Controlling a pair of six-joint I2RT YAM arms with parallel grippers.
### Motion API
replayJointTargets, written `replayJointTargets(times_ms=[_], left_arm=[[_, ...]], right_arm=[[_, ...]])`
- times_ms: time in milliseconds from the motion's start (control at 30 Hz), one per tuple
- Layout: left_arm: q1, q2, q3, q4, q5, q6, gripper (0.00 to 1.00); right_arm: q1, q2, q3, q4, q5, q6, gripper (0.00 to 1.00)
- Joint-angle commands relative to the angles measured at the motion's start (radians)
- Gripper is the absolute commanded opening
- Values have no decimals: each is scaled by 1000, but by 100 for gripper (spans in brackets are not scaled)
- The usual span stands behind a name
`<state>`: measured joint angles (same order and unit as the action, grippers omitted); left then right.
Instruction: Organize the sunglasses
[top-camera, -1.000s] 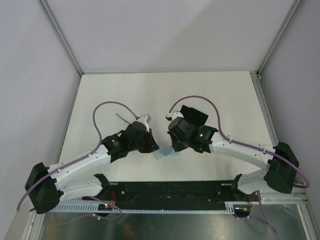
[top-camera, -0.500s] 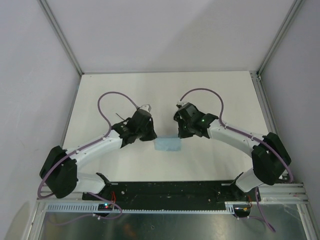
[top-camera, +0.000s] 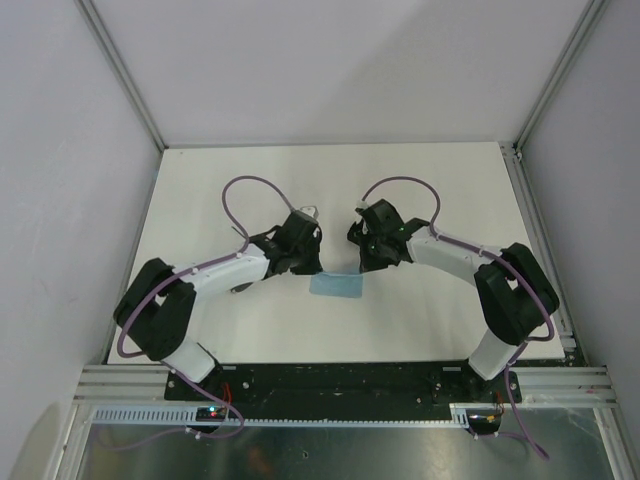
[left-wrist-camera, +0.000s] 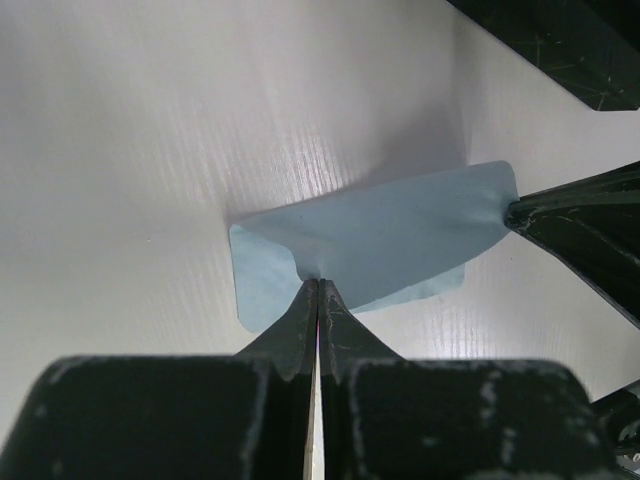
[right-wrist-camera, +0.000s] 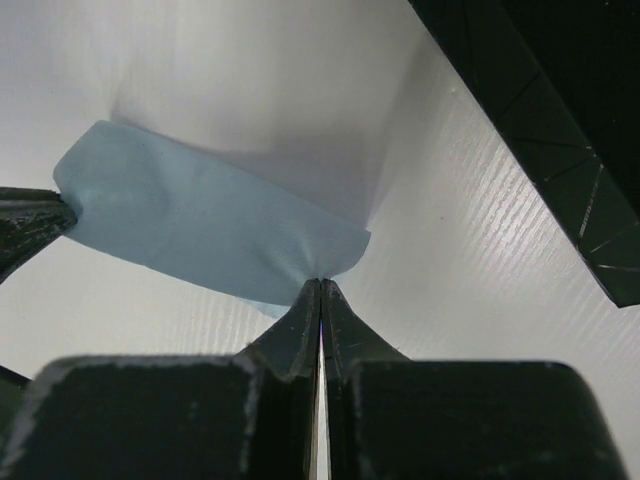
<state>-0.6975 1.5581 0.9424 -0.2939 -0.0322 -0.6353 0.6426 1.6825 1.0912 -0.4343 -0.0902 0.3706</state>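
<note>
A small light blue cloth (top-camera: 335, 285) lies mid-table. My left gripper (top-camera: 312, 268) is shut on its far left corner and my right gripper (top-camera: 362, 268) on its far right corner. In the left wrist view the shut gripper (left-wrist-camera: 318, 285) pinches the cloth's (left-wrist-camera: 380, 235) raised upper layer, with the right gripper's fingertips (left-wrist-camera: 590, 225) at its other end. The right wrist view shows its gripper (right-wrist-camera: 320, 285) pinching the cloth (right-wrist-camera: 200, 225), with the left fingertips (right-wrist-camera: 25, 225) opposite. The sunglasses are partly hidden by my left arm.
A black rectangular case (left-wrist-camera: 570, 45) lies just beyond the cloth on the right side, also in the right wrist view (right-wrist-camera: 560, 120); in the top view the right gripper covers most of it. Metal frame posts border the white table (top-camera: 450, 190).
Both arms have stretched away from their bases and the grippers have shifted farther up the table. The cloth, mostly covered a second ago, now shows between them, held at both far corners.
</note>
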Motion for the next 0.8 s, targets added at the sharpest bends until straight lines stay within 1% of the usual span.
replayJointTargets(times_ms=[0,200,500,767], left_arm=[[15,-4,51,44,5,47,0],[17,-18,22,45,24,49,0],[17,-61,-24,45,25,48,0],[17,-68,-49,44,38,60,0]], right_arm=[[-5,3,51,21,-37,-25,0],[1,6,53,-8,-46,-16,0],[52,3,52,-54,-4,8,0],[79,4,47,-71,26,33,0]])
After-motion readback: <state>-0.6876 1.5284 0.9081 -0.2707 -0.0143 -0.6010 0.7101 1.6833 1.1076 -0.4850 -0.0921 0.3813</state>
